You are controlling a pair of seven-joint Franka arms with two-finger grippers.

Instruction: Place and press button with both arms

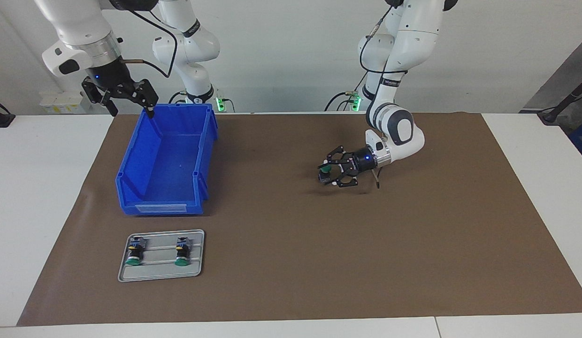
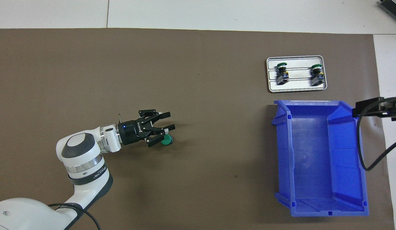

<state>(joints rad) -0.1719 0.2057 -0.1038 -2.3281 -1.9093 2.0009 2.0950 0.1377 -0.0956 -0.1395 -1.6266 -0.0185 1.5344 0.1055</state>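
Green round-capped button (image 2: pixel 167 140) beside left gripper (image 2: pixel 168 120), jaws parted.

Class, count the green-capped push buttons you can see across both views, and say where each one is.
3. Two lie side by side on the grey tray: one, another. The third is at the left tool. None seems hidden.

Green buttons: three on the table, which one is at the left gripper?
The lone button on the brown mat, right at the left gripper fingertips. The other two buttons lie side by side on the grey tray by the blue bin.
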